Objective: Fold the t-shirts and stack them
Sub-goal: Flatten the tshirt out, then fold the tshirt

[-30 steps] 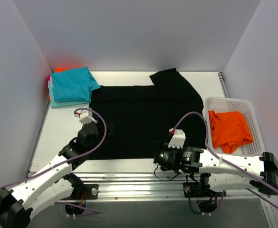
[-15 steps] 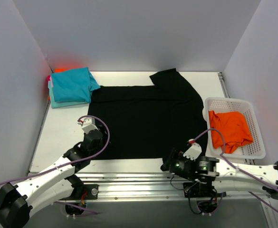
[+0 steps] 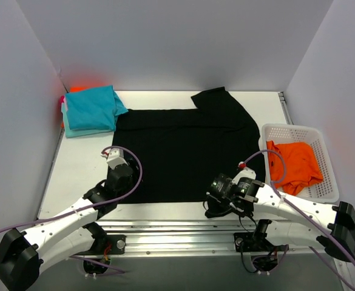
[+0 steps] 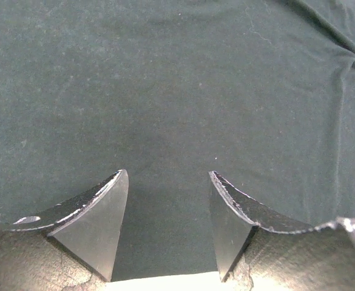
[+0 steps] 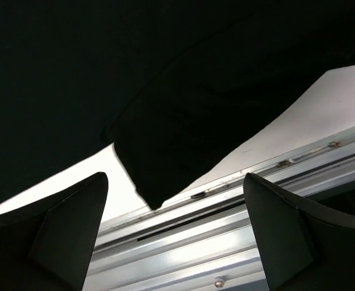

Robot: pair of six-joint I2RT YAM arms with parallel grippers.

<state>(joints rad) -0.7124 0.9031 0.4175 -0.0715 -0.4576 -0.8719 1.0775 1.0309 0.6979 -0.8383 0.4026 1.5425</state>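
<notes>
A large black t-shirt [image 3: 183, 145] lies spread flat across the middle of the table. My left gripper [image 3: 124, 179] hovers over its near left hem, open; in the left wrist view the black t-shirt [image 4: 177, 91] fills the frame beyond the left gripper [image 4: 168, 173], with nothing between the fingers. My right gripper [image 3: 215, 205] is at the near hem, wide open and empty. In the right wrist view a corner of the black t-shirt [image 5: 165, 151] lies at the table's front edge, just ahead of the right gripper [image 5: 176, 176]. Folded teal t-shirts [image 3: 89, 109] are stacked at the back left. An orange t-shirt [image 3: 292, 165] lies crumpled in the basket.
A white lattice basket [image 3: 326, 185] stands at the right side. An aluminium rail [image 3: 165, 227] runs along the near table edge, the same rail [image 5: 226, 242] lying under the right fingers. Grey walls close in the left, back and right. Orange and pink cloth [image 3: 74, 90] peeks out behind the teal stack.
The left gripper has come nearer and slightly right along the shirt's left hem. The right arm swung down toward the rail and has come back to the near hem, jaws still wide.
</notes>
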